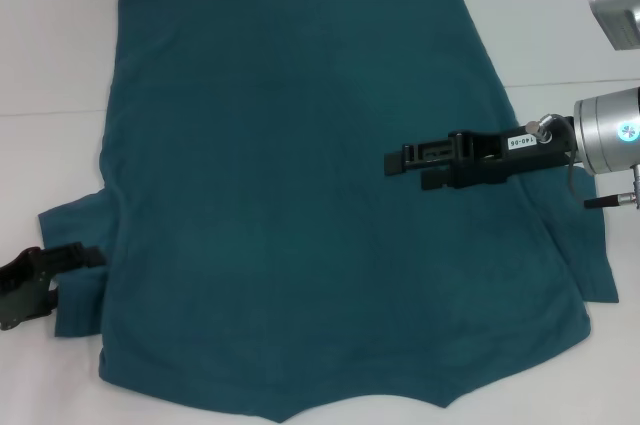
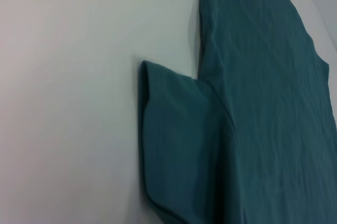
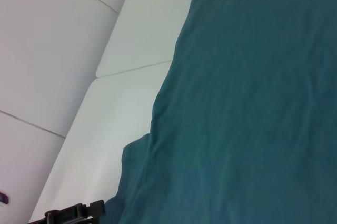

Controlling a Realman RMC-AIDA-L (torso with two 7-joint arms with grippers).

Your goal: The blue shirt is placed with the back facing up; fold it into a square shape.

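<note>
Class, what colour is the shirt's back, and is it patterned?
Plain dark teal-blue shirt, no pattern; the head view shows it best.

From my remote seat, the only thing outside the job is the white table [image 1: 60, 65] [image 2: 68, 103] [image 3: 121, 97] itself. Its surface is plain, matte and unmarked, and I see bare stretches along its left edge and far left corner in the head view, plus a strip at the far right. A faint seam line runs across it toward the far edge on the right side. In the right wrist view I can make out a rounded corner of the table, and beyond it a pale floor [image 3: 47, 39] crossed by thin diagonal tile joints.
</note>
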